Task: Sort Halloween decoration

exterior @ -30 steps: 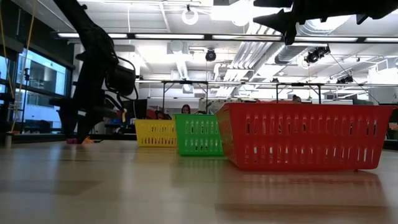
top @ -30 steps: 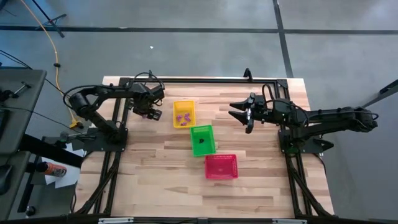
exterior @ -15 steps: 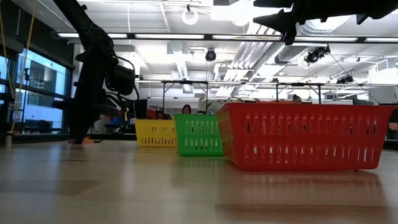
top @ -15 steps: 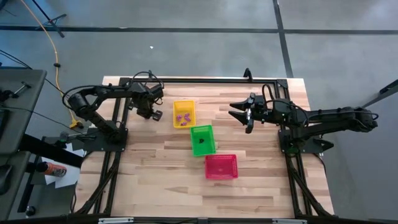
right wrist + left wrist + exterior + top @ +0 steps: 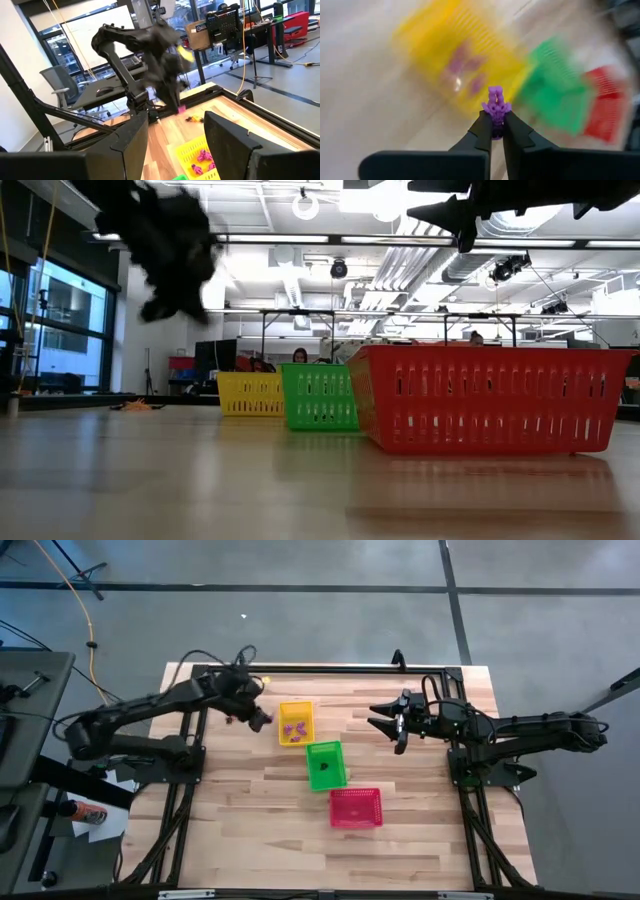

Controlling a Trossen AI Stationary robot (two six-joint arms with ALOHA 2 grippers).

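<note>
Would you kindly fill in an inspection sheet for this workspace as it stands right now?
Surface: wooden table, pale planks, inside a black frame.
Job's things: purple trinket pinched in the left gripper; more purple trinkets in the yellow basket; a dark trinket in the green basket; red basket, contents unclear; small orange pieces on the table beyond the yellow basket.
Clutter: nothing seen.
Grippers: left gripper shut on the purple trinket, raised beside the yellow basket; right gripper open, waiting above the table's right side.
Cables: yellow cable on the floor, upper left.
Surroundings: grey floor; desks, chairs and windows behind.
</note>
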